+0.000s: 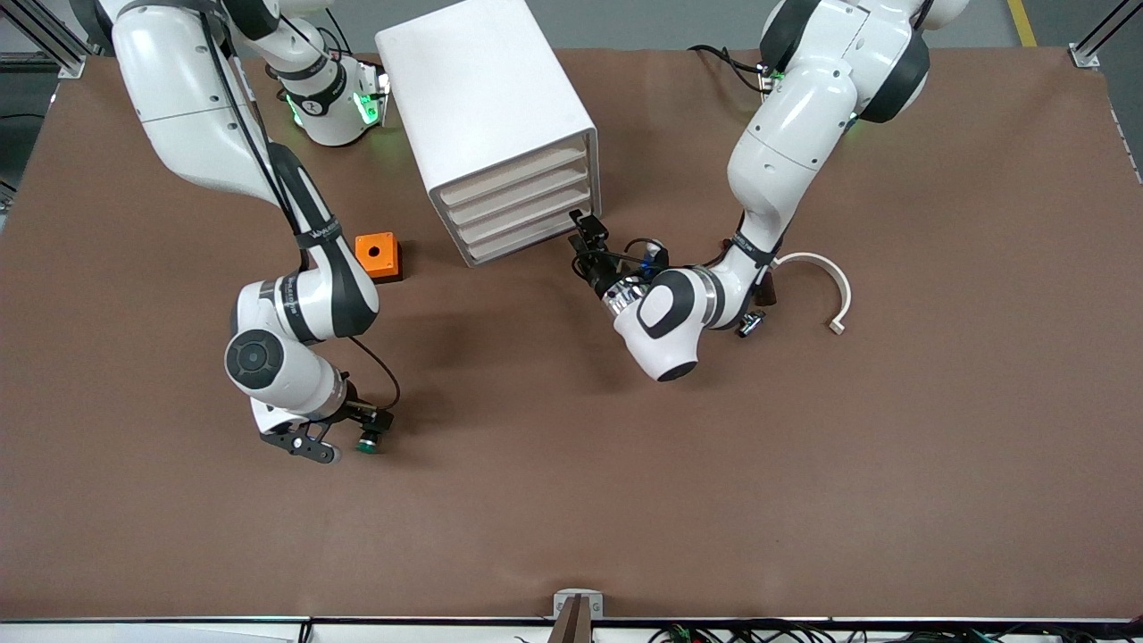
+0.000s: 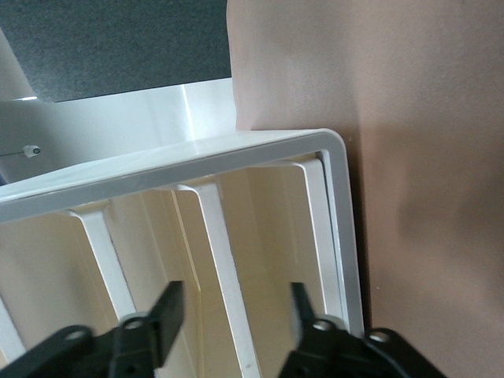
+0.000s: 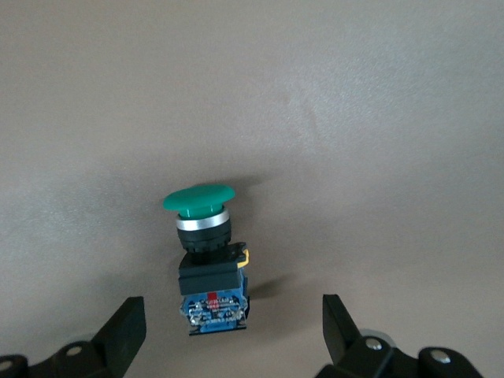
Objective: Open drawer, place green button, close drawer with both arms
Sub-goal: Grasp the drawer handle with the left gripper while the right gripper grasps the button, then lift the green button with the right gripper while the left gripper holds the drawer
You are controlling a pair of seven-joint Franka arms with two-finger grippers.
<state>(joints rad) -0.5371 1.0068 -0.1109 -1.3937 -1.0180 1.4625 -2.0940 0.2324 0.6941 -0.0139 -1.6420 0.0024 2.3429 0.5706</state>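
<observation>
Two black two-finger grippers are mine. Nearest the front camera, my right gripper [image 1: 344, 444] sits low over the brown matte table [image 1: 625, 500], its fingers spread wide and released. The small push-button with a round green cap, silver collar and blocky black body [image 3: 203, 252] lies on its side on the table between those fingers [image 3: 126, 331], touching neither. Farther from the camera, an orange cube with a hole in its top [image 1: 376, 254] sits beside my right forearm. A curved white plastic band [image 1: 826, 286] lies toward the left arm's end of the table. My left gripper [image 1: 589, 234] is at the lower corner of the white boxy cabinet with rounded corners [image 1: 487, 107], its fingers [image 2: 165, 315] partly apart, straddling the thin white front edges of the stacked trays. Whether they pinch an edge I cannot tell. The lowest shallow white drawer [image 1: 522, 239] sits flush, closed like the three above.
</observation>
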